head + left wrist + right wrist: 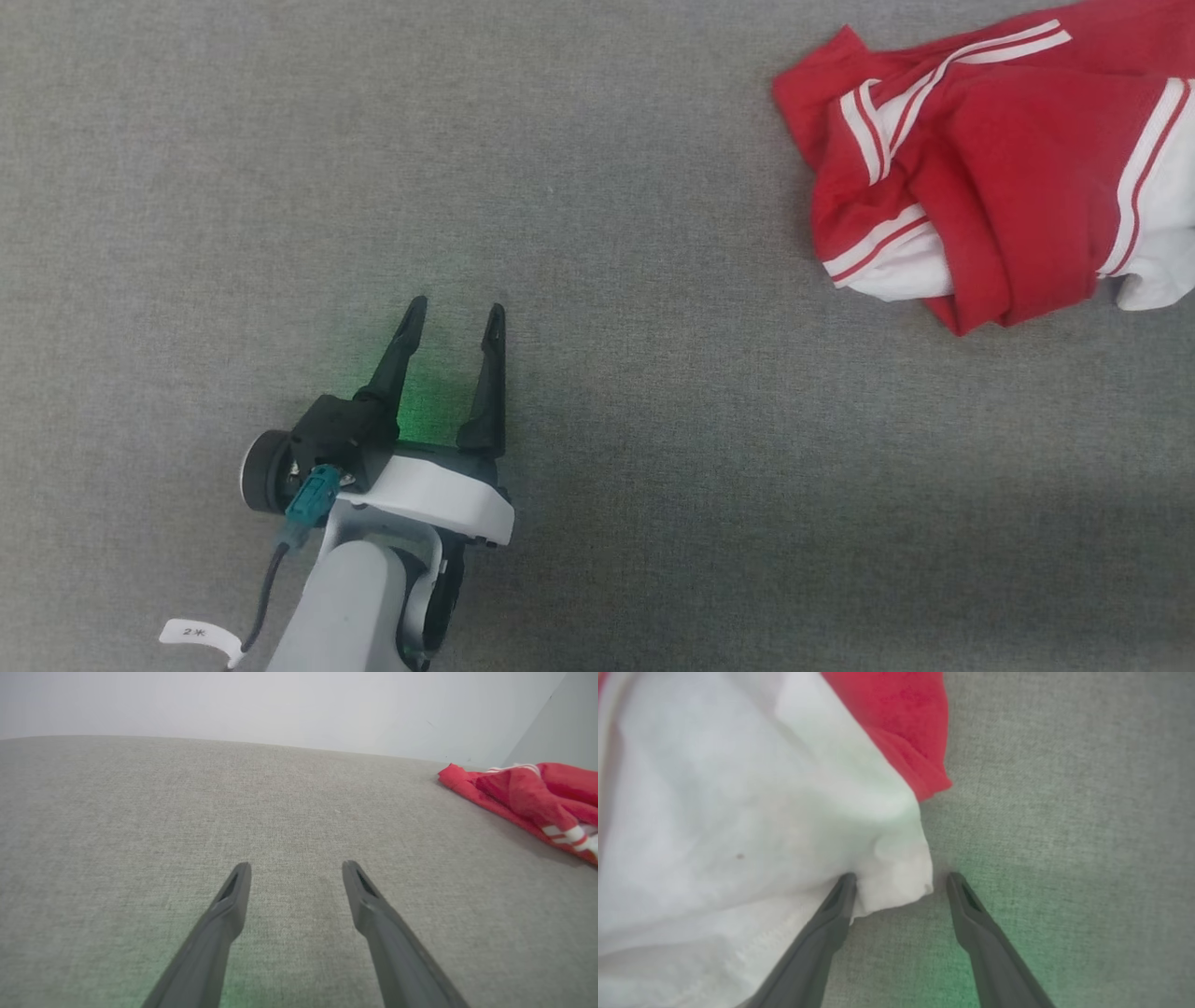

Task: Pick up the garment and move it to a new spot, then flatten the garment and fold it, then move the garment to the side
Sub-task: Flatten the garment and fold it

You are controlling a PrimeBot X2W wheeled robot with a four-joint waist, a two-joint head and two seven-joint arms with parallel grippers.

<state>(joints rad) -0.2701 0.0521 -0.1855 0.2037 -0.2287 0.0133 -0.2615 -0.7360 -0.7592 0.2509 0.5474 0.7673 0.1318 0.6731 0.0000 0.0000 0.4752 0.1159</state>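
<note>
Grey woven surface [597,187] meets a pale wall [280,700] (garment [990,177] crumpled); left hand [457,308] and right hand [901,879] gape wide

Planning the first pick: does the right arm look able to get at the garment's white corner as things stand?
Likely yes. The right gripper is open, and the white corner of the garment lies between its fingers on the grey surface, with nothing covering it.

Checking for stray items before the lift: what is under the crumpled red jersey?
The red jersey lies crumpled on the grey fabric surface, which shows all around its visible edges. Red folds overlap its white sleeve part. Anything beneath the folds is covered.
</note>
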